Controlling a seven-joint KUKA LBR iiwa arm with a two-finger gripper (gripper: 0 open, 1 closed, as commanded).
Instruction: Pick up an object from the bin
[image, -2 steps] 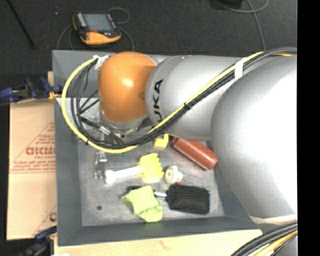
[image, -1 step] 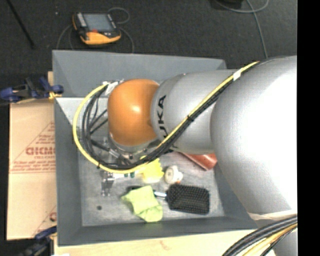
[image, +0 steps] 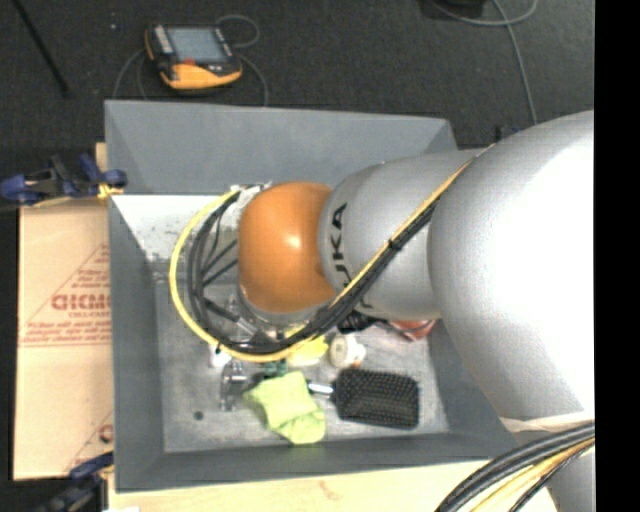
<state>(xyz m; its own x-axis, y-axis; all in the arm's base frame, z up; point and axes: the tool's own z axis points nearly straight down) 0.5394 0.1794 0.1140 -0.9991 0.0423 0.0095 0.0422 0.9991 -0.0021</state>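
Observation:
My gripper reaches down near the bin's front left, mostly hidden under the arm's orange cover and cables. Just to its right lies a crumpled yellow-green cloth, close beside it or touching. A black bristled brush lies right of the cloth on the bin floor. A small white cap-like piece and a pale yellow piece sit just above the cloth, at the arm's edge.
The large arm covers the bin's middle and right side. A red object peeks out under the arm at the right. Bare grey floor shows along the bin's left wall and front left corner.

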